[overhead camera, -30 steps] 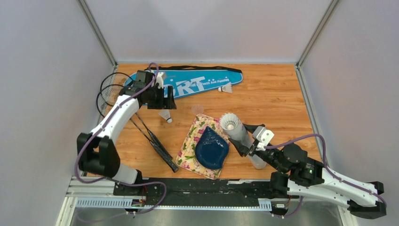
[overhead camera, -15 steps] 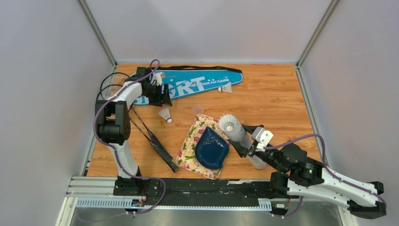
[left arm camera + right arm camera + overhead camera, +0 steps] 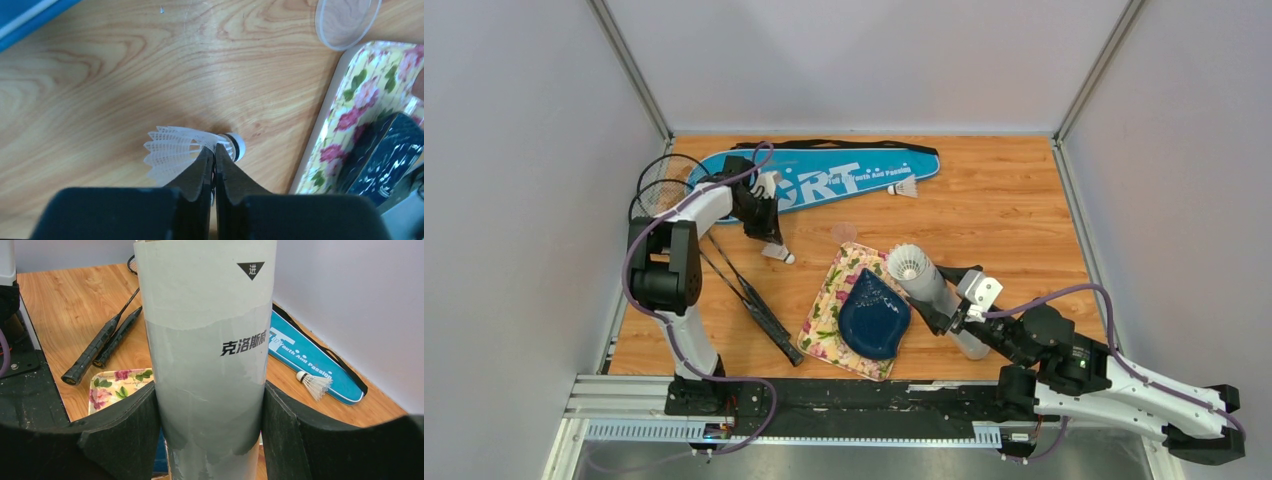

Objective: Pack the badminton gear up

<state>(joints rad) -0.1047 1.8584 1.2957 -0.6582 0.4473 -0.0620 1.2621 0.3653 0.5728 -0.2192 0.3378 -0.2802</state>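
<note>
Snugly between jaws: shuttlecock [image 3: 172,150], tube [image 3: 207,365].

A robotics lab test cell: a wood-grain counter [image 3: 1004,220] boxed in by plain grey panels [image 3: 854,60] on aluminium posts [image 3: 632,70]. Two cabled arms [image 3: 686,215] are bolted to a slotted metal rail [image 3: 614,405] at its near edge. Rackets [image 3: 769,325] and a plate [image 3: 874,318] lie there like staged props.
</note>
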